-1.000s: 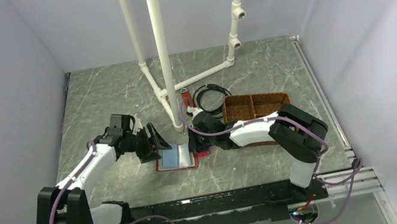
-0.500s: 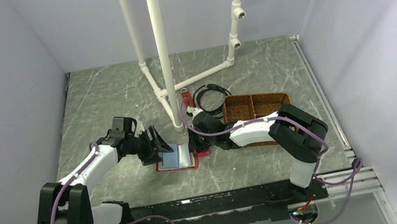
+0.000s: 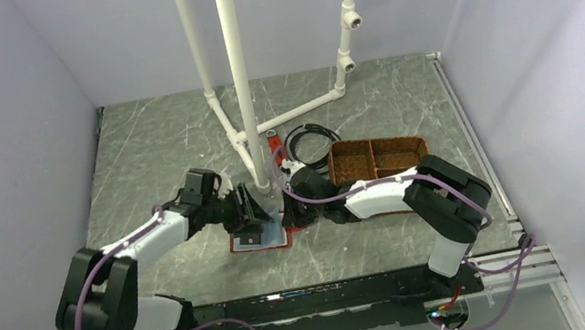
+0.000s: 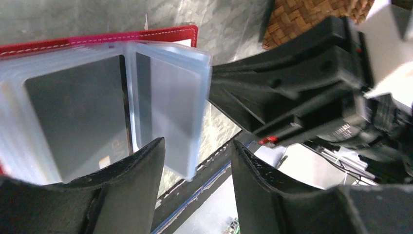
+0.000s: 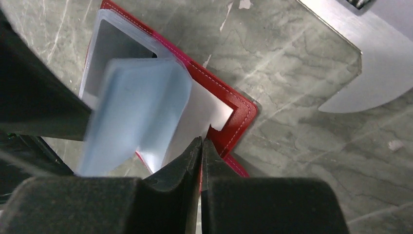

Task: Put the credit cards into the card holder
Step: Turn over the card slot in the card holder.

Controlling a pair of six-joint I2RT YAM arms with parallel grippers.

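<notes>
The red card holder (image 3: 259, 241) lies open on the table, its clear pockets facing up. In the left wrist view its red cover (image 4: 97, 38) frames the pockets, and a grey card (image 4: 73, 112) seems to sit in one. A pale bluish leaf (image 4: 168, 109) stands up from it; I cannot tell whether this leaf is a credit card or a sleeve. It shows blurred in the right wrist view (image 5: 136, 112). My left gripper (image 3: 260, 218) is open over the pockets, the leaf's corner between its fingers (image 4: 197, 148). My right gripper (image 3: 289, 217) is shut on the holder's red edge (image 5: 201, 144).
A brown woven divided tray (image 3: 377, 155) stands just right of the right gripper. The white pipe frame (image 3: 241, 93) rises directly behind the holder, a red-handled wrench close by. A black cable coil (image 3: 310, 138) lies by the tray's back left corner.
My left arm has moved right, bringing its open gripper from beside the holder's left edge to over its pockets. The right gripper has stayed on the holder's right edge.
</notes>
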